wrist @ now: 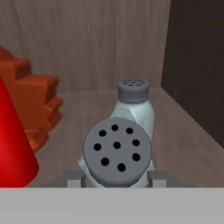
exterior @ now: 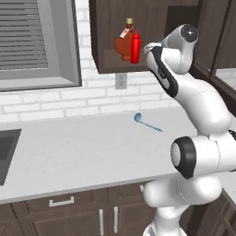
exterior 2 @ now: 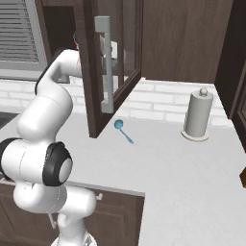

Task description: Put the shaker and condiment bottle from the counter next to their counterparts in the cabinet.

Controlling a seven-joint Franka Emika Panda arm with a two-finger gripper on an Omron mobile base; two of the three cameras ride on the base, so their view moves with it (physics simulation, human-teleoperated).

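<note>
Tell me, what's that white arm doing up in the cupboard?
It is putting things away. The arm has reached into the cabinet, and its claw is shut on a small shaker, tilted toward the camera, right in front of a matching shaker standing on the shelf. The red condiment bottle already stands beside the maple-leaf syrup bottle. Down on the counter lies a blue spoon, and a paper towel roll stands off to the side.

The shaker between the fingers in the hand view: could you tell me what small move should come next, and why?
Probably lower it and release: the shaker sits in the shut gripper just before its twin shaker on the cabinet shelf, beside the condiment bottle.
</note>
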